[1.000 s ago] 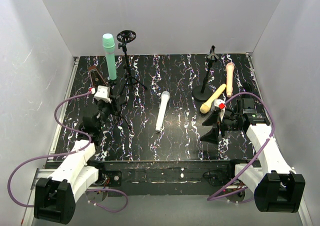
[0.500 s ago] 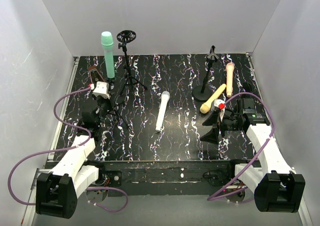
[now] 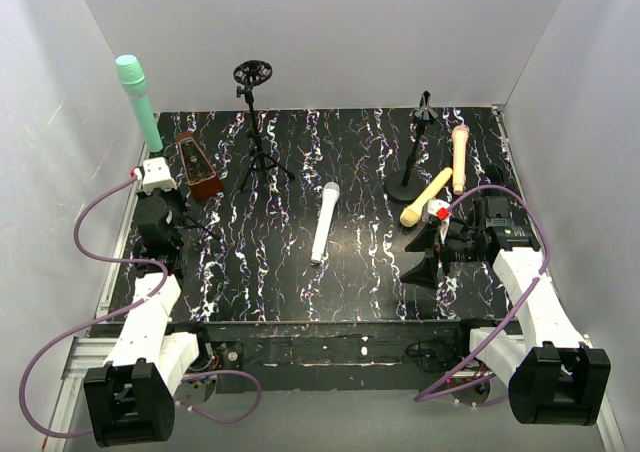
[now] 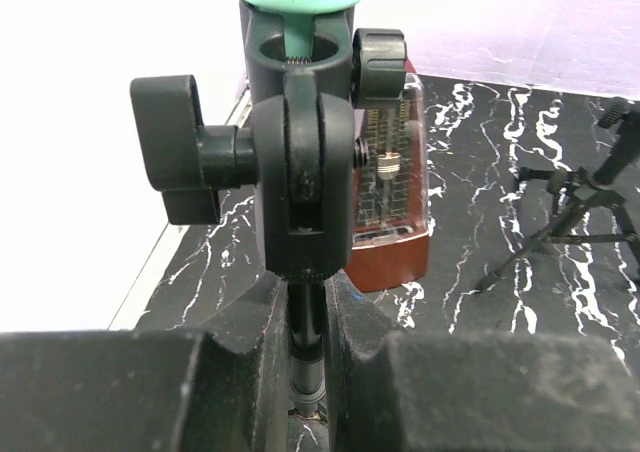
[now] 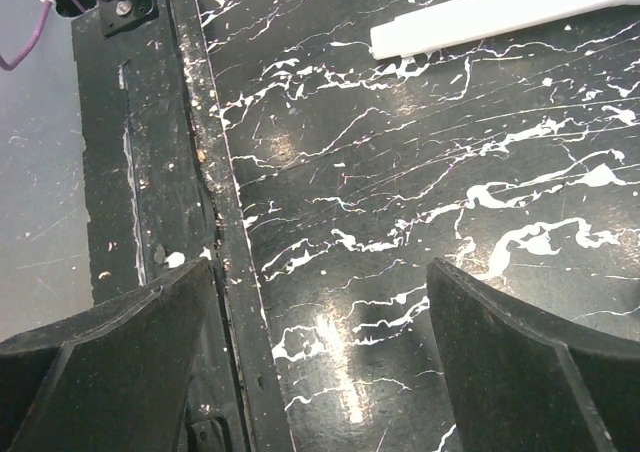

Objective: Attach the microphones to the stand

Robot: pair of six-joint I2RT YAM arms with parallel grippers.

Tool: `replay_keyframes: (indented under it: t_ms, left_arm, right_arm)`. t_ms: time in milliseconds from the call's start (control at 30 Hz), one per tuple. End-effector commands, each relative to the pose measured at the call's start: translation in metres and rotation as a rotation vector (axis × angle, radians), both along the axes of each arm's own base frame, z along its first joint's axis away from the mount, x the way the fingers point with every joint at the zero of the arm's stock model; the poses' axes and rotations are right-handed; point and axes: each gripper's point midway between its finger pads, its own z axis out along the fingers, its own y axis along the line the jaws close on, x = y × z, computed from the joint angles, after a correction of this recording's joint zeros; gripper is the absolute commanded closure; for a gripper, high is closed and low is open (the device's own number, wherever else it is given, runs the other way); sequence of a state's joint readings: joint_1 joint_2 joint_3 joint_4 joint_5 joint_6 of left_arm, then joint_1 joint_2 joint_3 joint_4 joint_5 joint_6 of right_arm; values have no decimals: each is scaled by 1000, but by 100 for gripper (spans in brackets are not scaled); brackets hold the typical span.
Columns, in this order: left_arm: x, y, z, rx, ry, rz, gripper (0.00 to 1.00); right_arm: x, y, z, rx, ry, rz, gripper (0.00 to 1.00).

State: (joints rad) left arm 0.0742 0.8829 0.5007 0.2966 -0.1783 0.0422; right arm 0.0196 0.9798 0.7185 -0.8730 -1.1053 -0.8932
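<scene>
- Clamping the thin stand stem (image 4: 303, 307), the left end effector (image 4: 306, 347) is sitting with its jaws together on it, just under the black clip (image 4: 300, 172).
- Mint green microphone (image 3: 138, 100) is riding in that clip, head up and leaning leftward, over the far-left edge of the counter (image 3: 360, 262) (so that one is looking attached already).
- Right end effector (image 3: 432, 257) is hovering low over the near-right counter, jaws wide apart, gripping nothing.
- Yellow microphone (image 3: 427, 196) is lying just beyond the right end effector. Its long axis is running diagonally, head near-left, tail pointing at the peach-pink microphone. The right arm is clearly the nearer one.
- Peach-pink microphone (image 3: 459, 160) is lying just right of the yellow one, long axis near-to-far, head at the far end.
- White microphone (image 3: 324, 222) is lying mid-counter between the arms, long axis near-to-far (only one end is showing in the right wrist view).
- Tripod stand (image 3: 255, 132) is standing far-centre with its ring mount empty. A brown metronome (image 3: 200, 167) is sitting between it and the left arm.
- Judging the next pick: probably the yellow one for the right arm, jaws crossing that diagonal axis.
</scene>
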Motion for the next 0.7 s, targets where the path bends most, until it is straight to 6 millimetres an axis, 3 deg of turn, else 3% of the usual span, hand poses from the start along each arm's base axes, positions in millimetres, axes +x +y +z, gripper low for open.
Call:
replay_keyframes:
  t_ms: [0, 167, 433, 667]
  left_arm:
    - [2, 22, 61, 56, -175, 95, 100]
    - [28, 31, 62, 109, -199, 91, 100]
    - [75, 42, 47, 71, -198, 47, 100]
    - [85, 52, 31, 42, -184, 56, 100]
  right_arm:
    - [2, 0, 13, 11, -28, 15, 6]
    - [2, 0, 14, 10, -32, 17, 6]
    - [2, 0, 13, 6, -32, 16, 6]
    - [2, 1, 13, 11, -24, 21, 5]
